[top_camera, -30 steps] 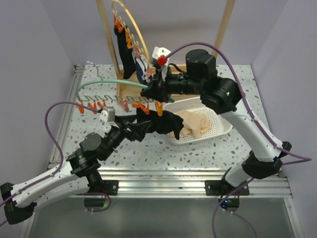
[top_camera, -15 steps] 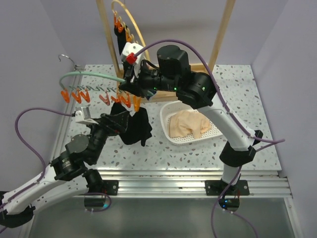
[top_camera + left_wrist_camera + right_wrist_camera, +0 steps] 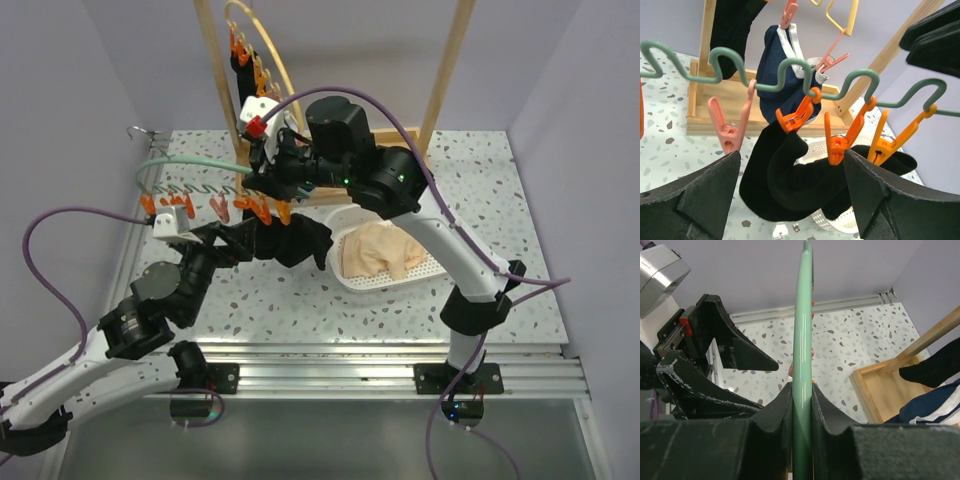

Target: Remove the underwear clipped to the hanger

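Top external view has the two arms meeting at one green hanger (image 3: 200, 162) above the speckled table (image 3: 480, 200). The right gripper (image 3: 258, 182) is clenched on the straight bar of the hanger, and the right wrist view shows this bar pinched tight between its two fingers (image 3: 775, 415). The left gripper (image 3: 243, 240) is released, with the jaws spread wide. In the left wrist view its two fingers (image 3: 700, 200) stand one on each side of the black underwear (image 3: 800, 185), and as far as I can see they do not touch it. This black underwear hangs from the wavy lower bar of the hanger, where three orange clips (image 3: 840, 137) bite its upper edge. I cannot tell if it is one piece or two. One pink clip (image 3: 727, 127) hangs just left of them on the same bar. Behind the hanger, near the wooden frame (image 3: 445, 70), one navy piece (image 3: 772, 75) with white trim hangs from another pink clip, and one more black piece (image 3: 735, 25) hangs beside it. In the top view one white basket (image 3: 432, 262) lies on the table just to the right of the black underwear, and one beige piece (image 3: 380, 250) lies inside it.
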Action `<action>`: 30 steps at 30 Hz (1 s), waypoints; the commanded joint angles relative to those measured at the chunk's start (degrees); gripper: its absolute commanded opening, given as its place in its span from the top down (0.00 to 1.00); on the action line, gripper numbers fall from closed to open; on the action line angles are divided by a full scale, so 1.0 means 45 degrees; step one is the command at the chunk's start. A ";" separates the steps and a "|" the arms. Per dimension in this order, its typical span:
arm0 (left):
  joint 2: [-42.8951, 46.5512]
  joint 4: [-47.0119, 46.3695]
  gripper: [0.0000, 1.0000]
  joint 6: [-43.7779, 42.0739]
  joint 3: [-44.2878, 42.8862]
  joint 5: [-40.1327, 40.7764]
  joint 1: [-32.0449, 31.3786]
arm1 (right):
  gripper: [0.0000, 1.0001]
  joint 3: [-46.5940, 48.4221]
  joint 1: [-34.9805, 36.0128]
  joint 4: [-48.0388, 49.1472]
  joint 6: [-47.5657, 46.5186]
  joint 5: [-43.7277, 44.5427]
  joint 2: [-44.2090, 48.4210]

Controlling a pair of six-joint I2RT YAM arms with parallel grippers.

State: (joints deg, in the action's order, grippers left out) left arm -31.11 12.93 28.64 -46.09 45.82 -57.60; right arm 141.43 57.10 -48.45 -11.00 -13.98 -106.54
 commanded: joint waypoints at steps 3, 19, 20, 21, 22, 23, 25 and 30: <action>-0.1014 -0.0431 0.14 -0.0857 -0.0950 0.0557 0.0027 | 1.00 -0.0119 0.0006 0.1000 -0.0172 0.0157 0.0882; -0.2362 -0.1172 0.18 -0.1326 -0.1146 -0.2933 0.3033 | 1.00 -0.1308 -0.0286 0.1117 -0.0289 0.0313 0.2151; -0.2383 -0.1328 0.19 -0.1365 -0.1088 -0.3459 0.3248 | 1.00 -0.1446 -0.0267 0.1156 -0.0289 0.0313 0.2230; -0.2441 -0.1465 0.19 -0.1385 -0.1048 -0.3657 0.3289 | 1.00 -0.1679 -0.0306 0.1195 -0.0308 0.0313 0.2289; -0.2461 -0.1718 0.19 -0.1385 -0.1009 -0.3775 0.3289 | 1.00 -0.1778 -0.0345 0.1234 -0.0308 0.0313 0.2328; -0.2500 -0.1798 0.19 -0.1404 -0.1047 -0.4009 0.3308 | 1.00 -0.1857 -0.0345 0.1273 -0.0308 0.0313 0.2406; -0.2597 -0.1993 0.20 -0.1424 -0.1086 -0.4186 0.3328 | 1.00 -0.1916 -0.0384 0.1293 -0.0269 0.0274 0.2445; -0.2734 -0.2111 0.21 -0.1307 -0.1146 -0.4868 0.3328 | 1.00 -0.1819 -0.0540 0.1312 -0.0074 0.0274 0.2368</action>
State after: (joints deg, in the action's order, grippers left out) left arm -43.40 7.27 23.35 -49.67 28.16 -43.07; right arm 132.25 55.07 -48.51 -11.57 -12.91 -98.52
